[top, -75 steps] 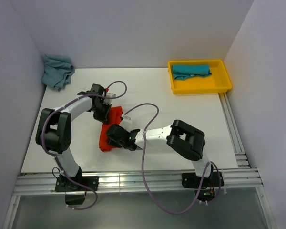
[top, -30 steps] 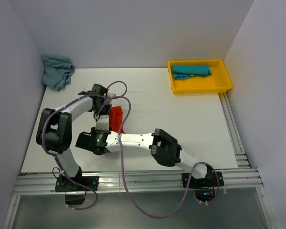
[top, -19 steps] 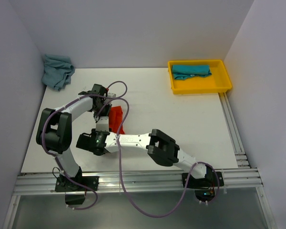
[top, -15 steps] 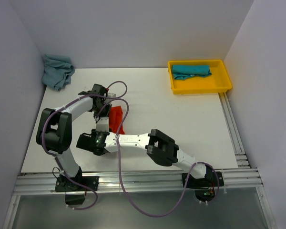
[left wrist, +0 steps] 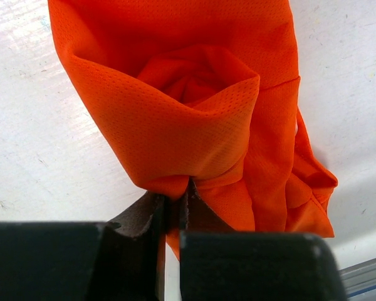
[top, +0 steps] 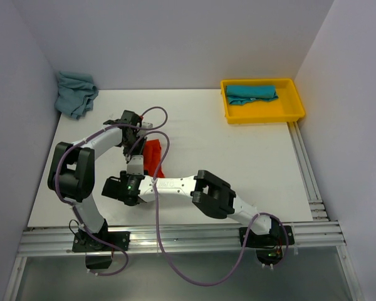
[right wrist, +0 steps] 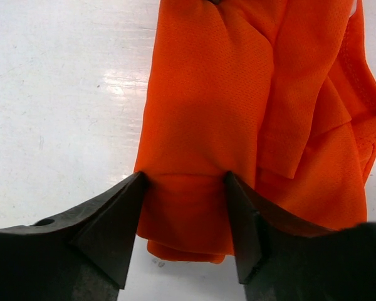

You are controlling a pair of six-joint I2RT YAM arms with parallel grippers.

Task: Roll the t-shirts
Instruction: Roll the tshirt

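The orange-red t-shirt [top: 153, 157] lies bunched in a narrow roll at the table's left middle. My left gripper [top: 133, 143] is at its far end, shut on a pinched fold of the cloth [left wrist: 194, 125]; the jaws [left wrist: 178, 191] are nearly touching. My right gripper [top: 140, 174] is at the near end, its fingers [right wrist: 183, 179] partly closed on both sides of the folded orange cloth [right wrist: 207, 113]. A teal t-shirt [top: 250, 93] lies rolled in the yellow tray. A grey-blue t-shirt [top: 75, 93] lies crumpled at the back left corner.
The yellow tray [top: 263, 117] stands at the back right. The right arm stretches low across the front of the table, from its base to the shirt. Purple cables loop over both arms. Walls close in the left, back and right sides.
My right gripper has turned at the near end of the orange shirt. The shirt now shows as a narrower bundle. The left gripper has stayed put.
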